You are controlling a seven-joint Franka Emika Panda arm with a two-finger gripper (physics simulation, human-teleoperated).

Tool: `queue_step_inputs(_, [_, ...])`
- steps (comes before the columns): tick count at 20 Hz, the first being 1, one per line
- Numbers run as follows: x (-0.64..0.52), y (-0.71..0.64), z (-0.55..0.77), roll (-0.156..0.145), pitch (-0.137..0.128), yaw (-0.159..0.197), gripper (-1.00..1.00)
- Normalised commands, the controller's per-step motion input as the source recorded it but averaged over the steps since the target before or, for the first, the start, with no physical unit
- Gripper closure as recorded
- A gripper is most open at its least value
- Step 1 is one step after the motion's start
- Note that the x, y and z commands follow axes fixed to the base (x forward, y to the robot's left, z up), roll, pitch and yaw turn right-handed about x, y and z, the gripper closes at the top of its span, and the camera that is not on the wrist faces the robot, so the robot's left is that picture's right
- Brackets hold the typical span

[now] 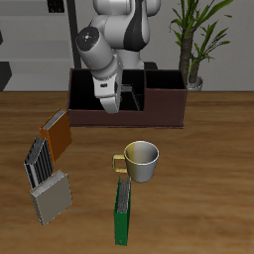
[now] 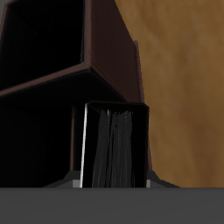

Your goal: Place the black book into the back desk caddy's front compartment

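So up close you've got the black book (image 2: pixel 114 147) standing on end right by the camera, page edges showing pale along one side. It's sitting over the back desk caddy (image 2: pixel 105 44), whose reddish-brown walls and dividers frame dark black-lined cells. Wooden table (image 2: pixel 184 79) shows beyond the caddy's outer wall. Can just see the fingers gripping it.

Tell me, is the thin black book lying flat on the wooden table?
No. The black book stands upright in the gripper, above the dark reddish-brown desk caddy, off the table.
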Motion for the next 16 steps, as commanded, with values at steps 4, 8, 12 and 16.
queue_step_inputs(4, [0.03,-0.02,0.07,-0.013,-0.011,-0.024,-1.0])
queue_step_inputs(8, [0.01,0.0,0.05,-0.007,0.012,-0.021,-1.0])
queue_step_inputs(12, [-0.05,0.05,0.28,0.011,-0.025,-0.071,-1.0])
queue_step_inputs(16, [-0.08,-0.01,0.41,0.017,-0.047,-0.17,-1.0])
